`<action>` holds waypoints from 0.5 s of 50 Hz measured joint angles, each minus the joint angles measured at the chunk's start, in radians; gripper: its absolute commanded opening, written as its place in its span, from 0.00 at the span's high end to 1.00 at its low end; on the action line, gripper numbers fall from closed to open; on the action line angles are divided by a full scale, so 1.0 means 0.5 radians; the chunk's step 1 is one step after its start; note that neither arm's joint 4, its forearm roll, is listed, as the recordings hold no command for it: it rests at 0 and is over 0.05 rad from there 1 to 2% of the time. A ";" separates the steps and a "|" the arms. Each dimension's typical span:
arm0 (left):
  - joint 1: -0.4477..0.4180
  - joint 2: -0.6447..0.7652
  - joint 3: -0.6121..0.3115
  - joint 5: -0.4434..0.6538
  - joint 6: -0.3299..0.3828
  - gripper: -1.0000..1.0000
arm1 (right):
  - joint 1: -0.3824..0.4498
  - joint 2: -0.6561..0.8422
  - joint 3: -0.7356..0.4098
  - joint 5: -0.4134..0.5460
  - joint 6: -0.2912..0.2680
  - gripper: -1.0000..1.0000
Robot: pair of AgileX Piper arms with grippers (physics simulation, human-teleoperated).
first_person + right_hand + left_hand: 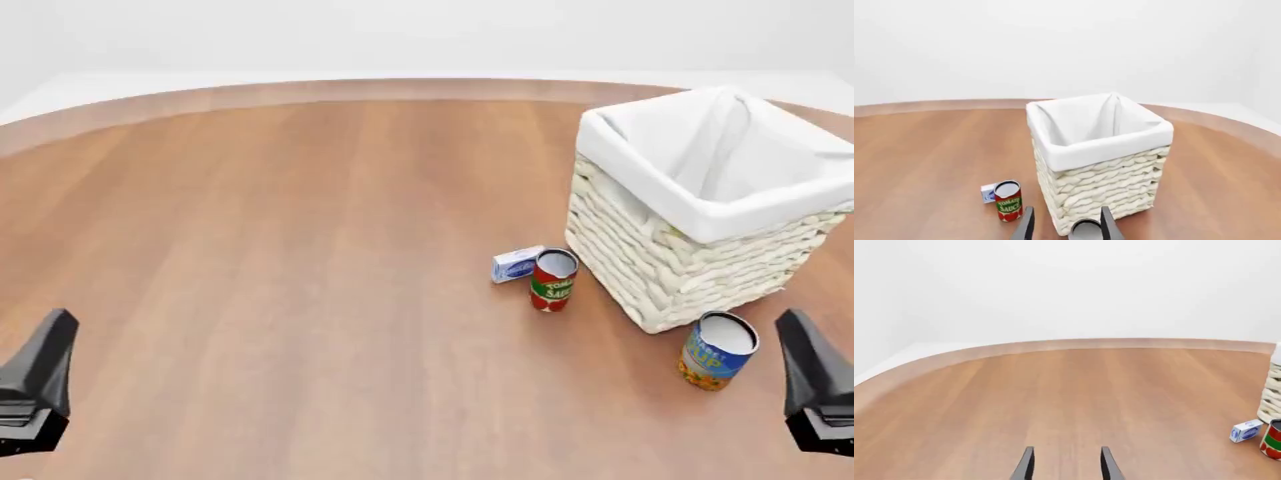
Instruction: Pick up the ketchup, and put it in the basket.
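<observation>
Beside the basket (667,262) and over the rest of the table (267,250), no ketchup bottle can be made out in any view; the basket's inside is only partly seen, white liner folds and no more, so where the bottle lies relative to either claw cannot be told. The basket stands toward the far right of the table, near its curved edge. To the basket's left, broad bare wood runs out to the rounded rim. Just off the basket's near-left corner stand a tomato sauce can (553,280) and, touching or nearly touching it, a small blue-and-white box (515,264). At the basket's near corner stands a blue-and-yellow can (718,350), just beside the wicker. The left gripper (1064,466) is spread, nothing between its fingers, well to the left of the basket, which shows in its view only as a cut-off sliver. The right gripper (1066,224) is likewise spread and unloaded, close in front of the basket, with the blue-and-yellow can's top partly hidden between its fingers. From the front, both claws are cropped dark shapes.
</observation>
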 measured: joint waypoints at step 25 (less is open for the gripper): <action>0.000 0.008 -0.005 -0.002 0.000 0.00 | 0.038 0.000 -0.019 -0.010 -0.018 0.00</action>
